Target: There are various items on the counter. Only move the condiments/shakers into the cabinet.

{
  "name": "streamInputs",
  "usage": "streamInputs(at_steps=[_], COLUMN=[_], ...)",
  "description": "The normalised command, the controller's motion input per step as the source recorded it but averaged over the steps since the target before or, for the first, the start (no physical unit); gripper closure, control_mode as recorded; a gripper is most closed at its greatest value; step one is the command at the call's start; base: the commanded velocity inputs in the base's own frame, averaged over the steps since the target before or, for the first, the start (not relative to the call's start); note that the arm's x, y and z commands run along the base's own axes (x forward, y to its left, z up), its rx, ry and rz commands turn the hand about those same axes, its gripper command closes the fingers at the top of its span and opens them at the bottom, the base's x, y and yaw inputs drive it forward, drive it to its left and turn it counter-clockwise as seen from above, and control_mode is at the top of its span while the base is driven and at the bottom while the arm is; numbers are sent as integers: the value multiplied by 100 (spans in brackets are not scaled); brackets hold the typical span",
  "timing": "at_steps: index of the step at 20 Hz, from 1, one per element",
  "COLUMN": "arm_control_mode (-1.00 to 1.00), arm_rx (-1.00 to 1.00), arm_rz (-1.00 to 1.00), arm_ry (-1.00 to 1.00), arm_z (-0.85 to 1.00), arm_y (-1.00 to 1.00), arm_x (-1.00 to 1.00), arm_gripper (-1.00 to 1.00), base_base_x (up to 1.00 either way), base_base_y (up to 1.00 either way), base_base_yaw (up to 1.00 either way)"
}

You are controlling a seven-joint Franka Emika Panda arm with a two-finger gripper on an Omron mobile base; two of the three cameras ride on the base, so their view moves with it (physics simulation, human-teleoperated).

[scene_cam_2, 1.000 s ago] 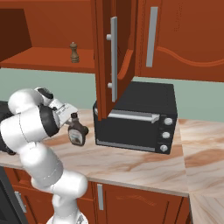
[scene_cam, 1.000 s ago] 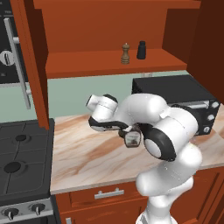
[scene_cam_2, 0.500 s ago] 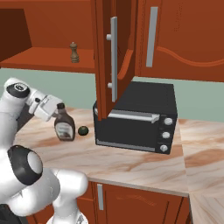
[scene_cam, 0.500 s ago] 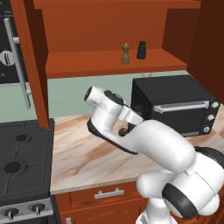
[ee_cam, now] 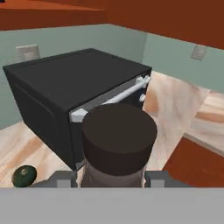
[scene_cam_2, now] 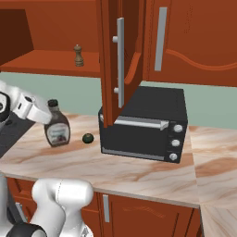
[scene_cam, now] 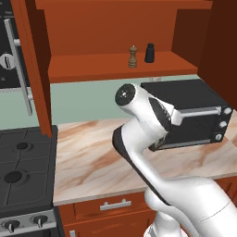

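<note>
Hand (ee_cam: 113,181) is pinching the brown bottle (scene_cam_2: 57,129) by the neck. I'd lift straight up first, clearing the green ball (scene_cam_2: 88,138) at its 3 o'clock, then the cabinet shelf (scene_cam_2: 44,62).

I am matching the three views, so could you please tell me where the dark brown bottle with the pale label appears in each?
Left base view: hidden behind the arm.
Right base view: dark brown bottle, left on the counter.
Hand view: bottom centre, cap foremost.
Shared landmark: black toaster oven.
</note>
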Motion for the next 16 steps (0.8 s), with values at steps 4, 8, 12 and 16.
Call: streamInputs(at_steps=[4,8,12,16], arm_control_mode=[-100,-100,-100,-100], arm_rx=[18,14,7,0], arm_rz=[50,37,33,25], arm_ry=[0,0,0,-1], arm_z=[100,100,100,100], arm_y=[16,47,60,43], arm_x=[-28,-1,0,0], arm_gripper=[100,100,100,100], base_base_x=[0,0,0,0], base_base_y=[0,0,0,0], base_base_yaw=[0,0,0,0])
